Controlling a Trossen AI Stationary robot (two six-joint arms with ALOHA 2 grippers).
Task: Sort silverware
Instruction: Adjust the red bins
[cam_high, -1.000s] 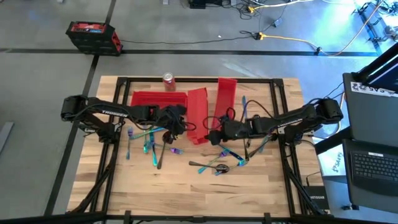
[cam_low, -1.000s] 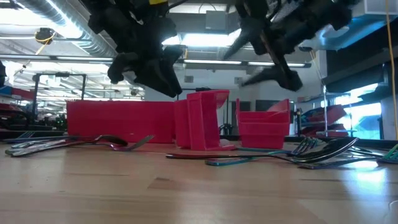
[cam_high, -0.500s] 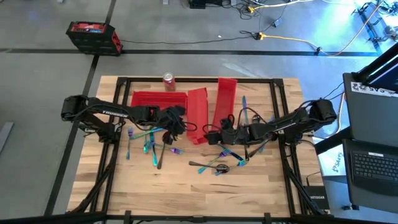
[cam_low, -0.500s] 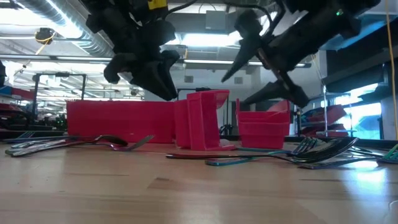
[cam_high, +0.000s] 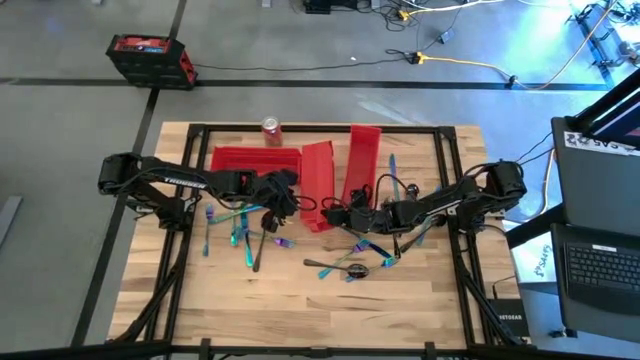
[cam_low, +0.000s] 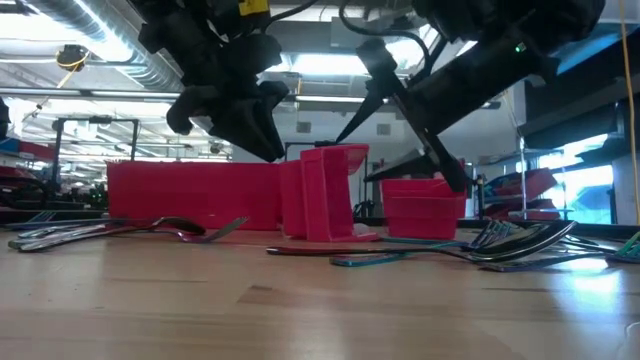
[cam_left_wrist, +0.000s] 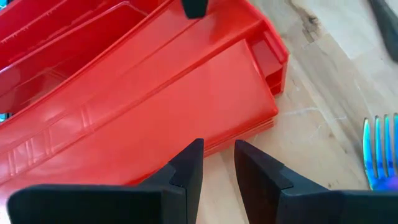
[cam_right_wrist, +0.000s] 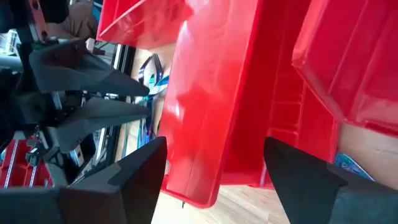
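The right gripper (cam_high: 335, 212), fingers apart, has slid toward the glossy red bin (cam_high: 317, 184); left fingers (cam_left_wrist: 186, 171) nearly together.

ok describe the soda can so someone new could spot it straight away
Start at the wooden table and go to its far edge. The soda can stands there, behind the widest red bin. It is the only small round red thing; the other red things are long bins.
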